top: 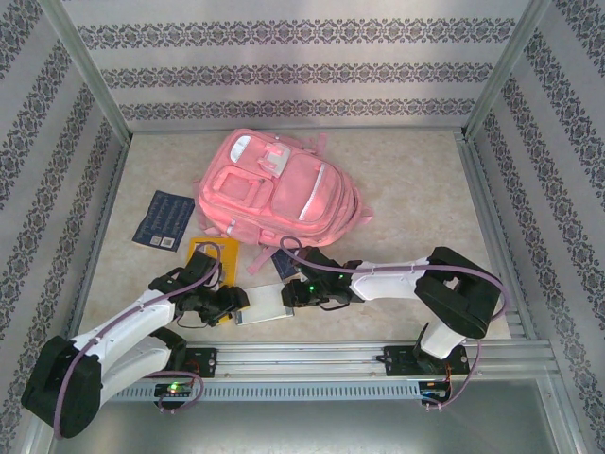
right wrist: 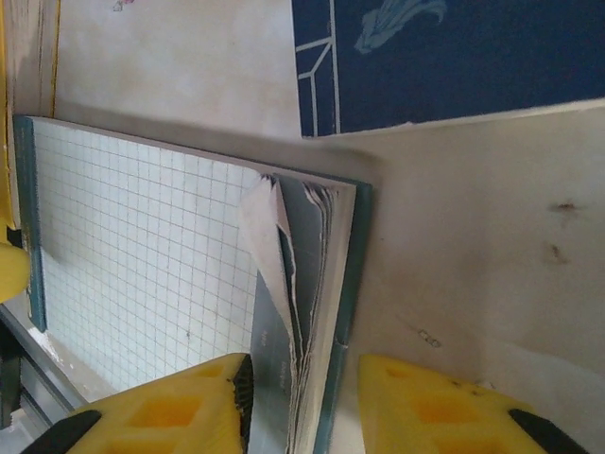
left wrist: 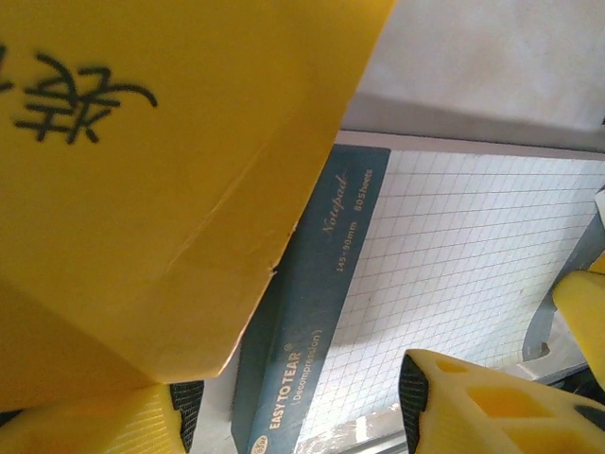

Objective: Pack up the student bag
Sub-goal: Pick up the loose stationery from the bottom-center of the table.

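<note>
The student bag (top: pixel 274 184) is a large pink backpack lying flat at the back middle of the table, apart from both grippers. A grid-paper notepad (top: pixel 267 305) with a teal header (left wrist: pixel 312 312) lies near the front between the arms. My left gripper (top: pixel 230 305) is open at its left end, yellow fingers (left wrist: pixel 473 407) on either side of the header strip. My right gripper (right wrist: pixel 304 364) straddles the pad's right edge (right wrist: pixel 321 284), where the pages curl up. Narrow gaps still show beside both pads.
A yellow book (top: pixel 213 257) with black characters (left wrist: pixel 142 170) lies just behind the left gripper, overhanging the notepad. One dark blue booklet (top: pixel 164 219) sits at the left. Another (right wrist: pixel 444 57) lies behind the pad by the bag. A metal rail (top: pixel 359 355) runs along the front.
</note>
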